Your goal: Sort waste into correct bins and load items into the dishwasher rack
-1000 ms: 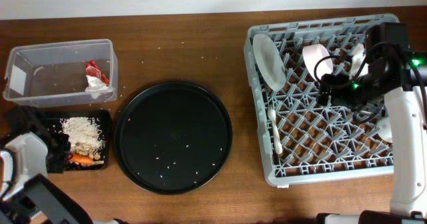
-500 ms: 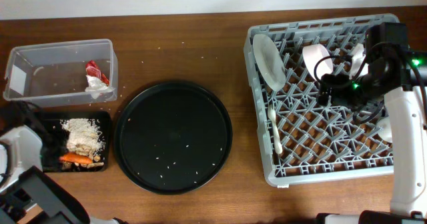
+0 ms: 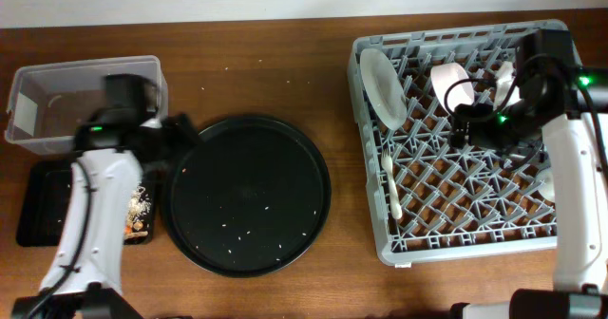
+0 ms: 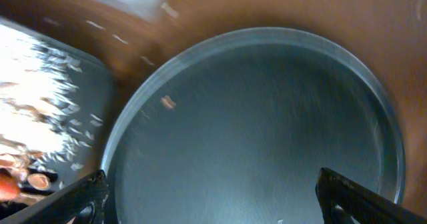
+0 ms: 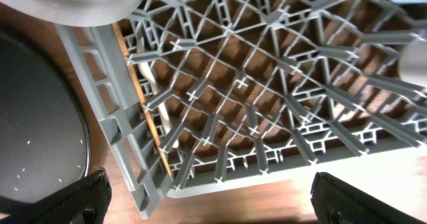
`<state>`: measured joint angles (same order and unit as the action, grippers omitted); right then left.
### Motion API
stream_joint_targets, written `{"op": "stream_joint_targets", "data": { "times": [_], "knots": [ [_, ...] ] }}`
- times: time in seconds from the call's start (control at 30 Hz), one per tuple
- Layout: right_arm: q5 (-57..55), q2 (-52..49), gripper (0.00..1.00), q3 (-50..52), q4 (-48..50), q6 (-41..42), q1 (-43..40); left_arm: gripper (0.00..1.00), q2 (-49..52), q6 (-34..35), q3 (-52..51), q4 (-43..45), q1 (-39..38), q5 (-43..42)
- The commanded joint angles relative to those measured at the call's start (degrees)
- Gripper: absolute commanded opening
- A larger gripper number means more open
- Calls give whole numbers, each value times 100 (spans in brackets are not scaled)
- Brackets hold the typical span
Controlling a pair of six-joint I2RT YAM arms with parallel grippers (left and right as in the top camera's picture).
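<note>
Beneath your left gripper [image 4: 217,203], its fingers spread wide with nothing between them, lies the large round black tray [image 3: 249,194]. To that gripper's left in the wrist view sits the shallow black tray [image 3: 43,205], holding blurred pale food scraps [image 4: 37,111] and the orange carrot [image 4: 5,187]. The clear tub [image 3: 57,101] lies behind the arm. Your right gripper [image 5: 213,204] is also spread and empty, hovering over the grey dishwasher rack [image 3: 456,246]. Ahead and to its left, the whitish plate [image 3: 381,86] stands on edge, and the white fork [image 3: 390,181] lies along the rack's wall.
</note>
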<state>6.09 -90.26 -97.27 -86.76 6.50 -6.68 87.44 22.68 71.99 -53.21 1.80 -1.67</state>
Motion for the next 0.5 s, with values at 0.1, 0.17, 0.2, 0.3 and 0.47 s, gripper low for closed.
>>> {"op": "stream_joint_targets", "data": {
  "times": [0.1, 0.17, 0.2, 0.3, 0.47],
  "knots": [
    [511, -490, 99, 37, -59, -415, -2, 99, -13, -1307, 39, -1056, -946, -13],
    [485, -693, 99, 37, -321, -527, 7, 99, -13, -1545, 52, -1989, -872, -118],
    [450, -732, 99, 63, -387, -525, 11, 99, -15, -1552, 52, -2304, -798, -114],
    [286, -680, 99, 203, -385, -520, 66, 99, -92, -1550, 44, -2706, -535, -118],
    [87, 76, 99, 1161, 424, -334, 181, 99, -1045, -1574, -74, -2146, -350, -199]
  ]
}}
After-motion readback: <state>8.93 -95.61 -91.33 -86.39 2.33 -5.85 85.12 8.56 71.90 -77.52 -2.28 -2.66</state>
